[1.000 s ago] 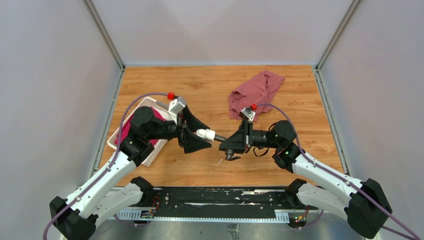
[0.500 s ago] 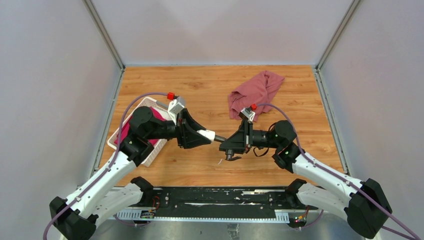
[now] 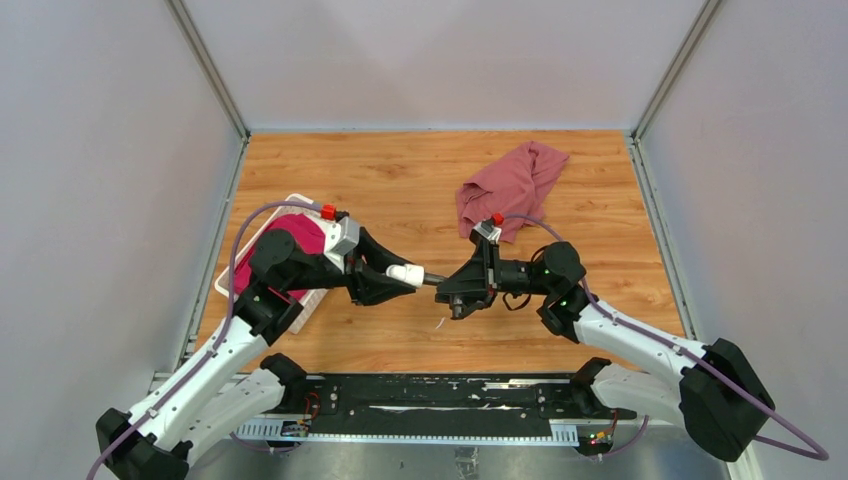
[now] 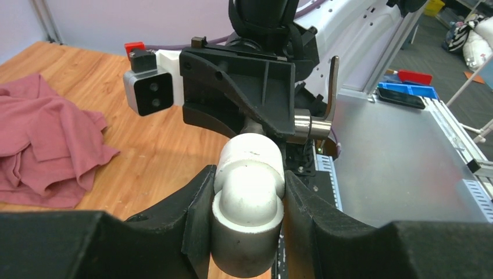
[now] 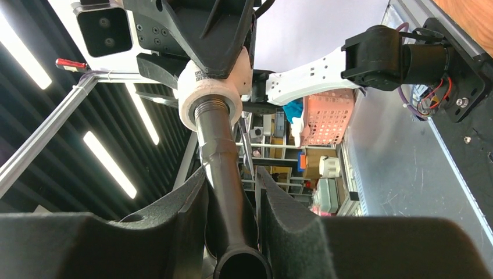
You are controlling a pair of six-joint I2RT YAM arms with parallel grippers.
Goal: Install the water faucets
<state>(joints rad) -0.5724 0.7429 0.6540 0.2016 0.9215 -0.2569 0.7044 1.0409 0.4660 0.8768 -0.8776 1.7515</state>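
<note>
so the left fingers (image 4: 195, 226) are clamping the white fitting (image 4: 249, 192) and the right fingers (image 5: 174, 232) are gripping the dark tap (image 5: 224, 168), the 2 meeting mid-air over the counter (image 3: 400, 180). Any tilting and I'm guessing the threads are jamming.

So the white fitting (image 3: 405, 272) is a stubby plastic cylinder with a rounded end. It's lying roughly level in mid-air above the desk (image 3: 400, 180), pinched on both sides by the left pincer (image 3: 398, 275). The tap (image 3: 433, 280) is dark grey metal, and its threaded end sits right in the fitting's open mouth, so the two line up end to end. Its stem is squeezed in the right pincer (image 3: 452, 286), and a thin lever handle juts off at a right angle.
</note>
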